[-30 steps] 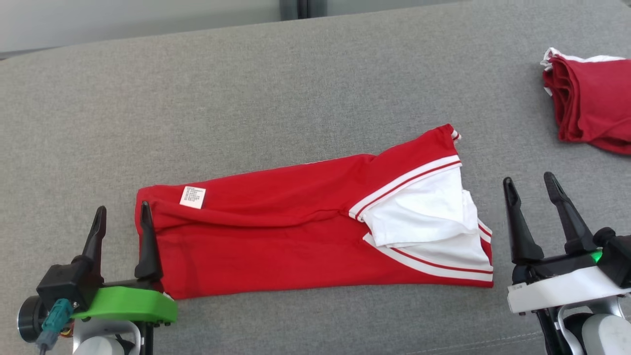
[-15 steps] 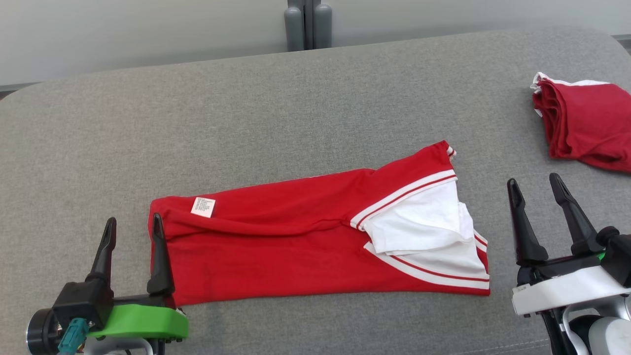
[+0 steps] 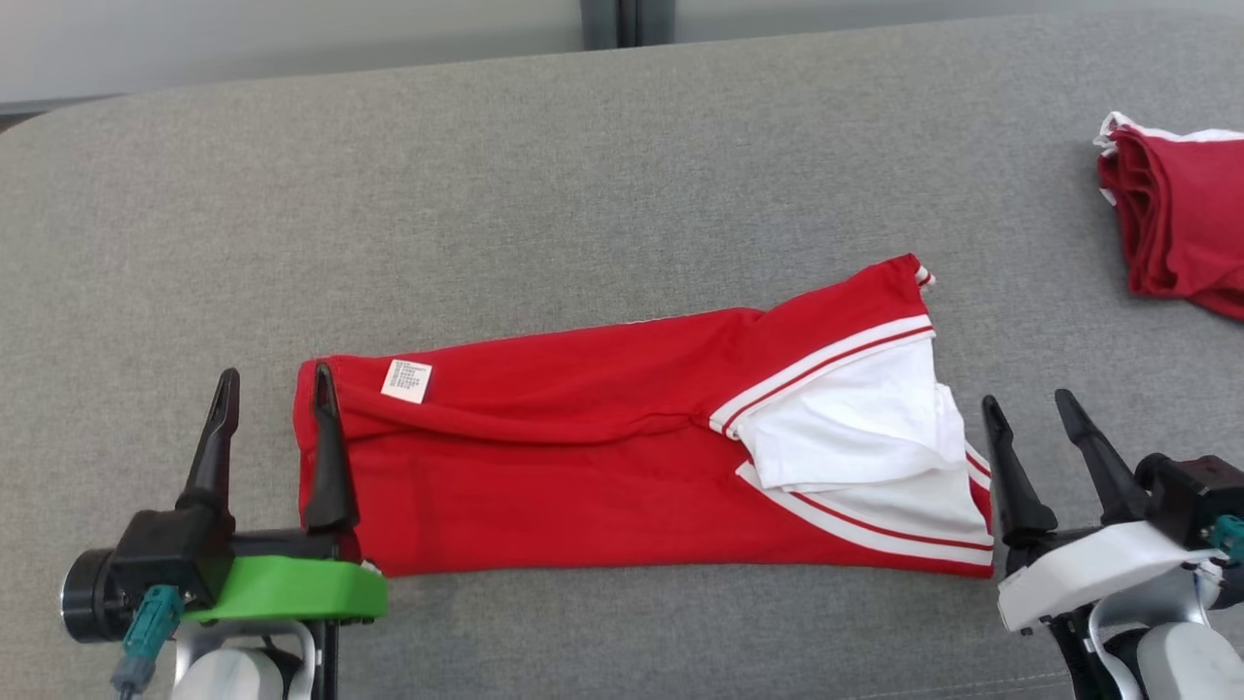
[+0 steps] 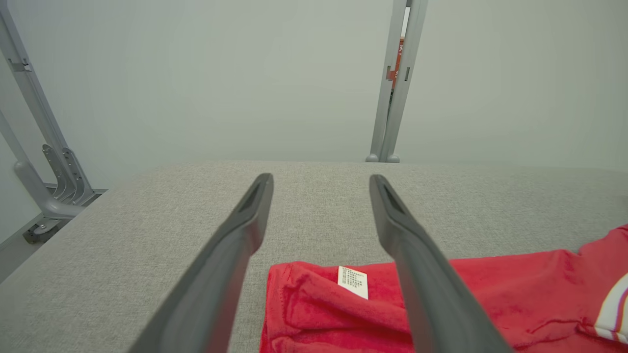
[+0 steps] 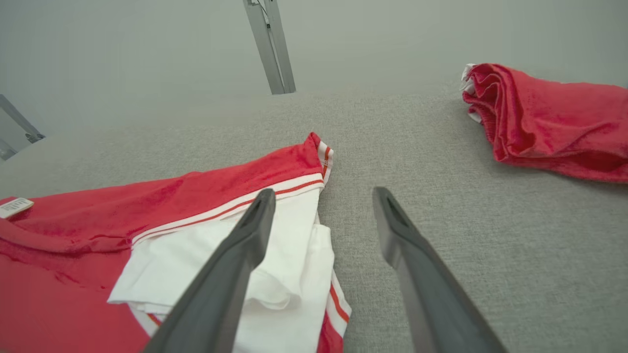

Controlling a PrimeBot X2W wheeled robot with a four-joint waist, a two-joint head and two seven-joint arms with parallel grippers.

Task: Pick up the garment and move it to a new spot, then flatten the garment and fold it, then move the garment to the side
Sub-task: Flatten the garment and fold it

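The garment [image 3: 583, 457] is red with white sleeves and striped trim. It lies folded into a long strip across the grey cushion [image 3: 583, 194], with a white label [image 3: 406, 379] near its left end. My left gripper [image 3: 274, 374] stands open at that left end, its right finger [image 3: 326, 447] over the fabric edge. The left wrist view shows the left gripper [image 4: 320, 177] above the garment [image 4: 314, 314]. My right gripper [image 3: 1027, 399] is closing just off the sleeve end. In the right wrist view the right gripper [image 5: 324, 191] has its left finger [image 5: 230, 274] over the white sleeve [image 5: 289, 255].
A second red garment [image 3: 1181, 224] lies folded at the cushion's far right, and it appears again as the folded red garment [image 5: 549, 122] in the right wrist view. A grey metal post [image 3: 627, 15] stands behind the cushion. Bare grey fabric stretches behind and in front of the strip.
The head camera has shifted, so the whole picture moved. My right gripper has come slightly closer to the garment's sleeve end. My left gripper stays open, my right one is closing, and the garment lies as before.
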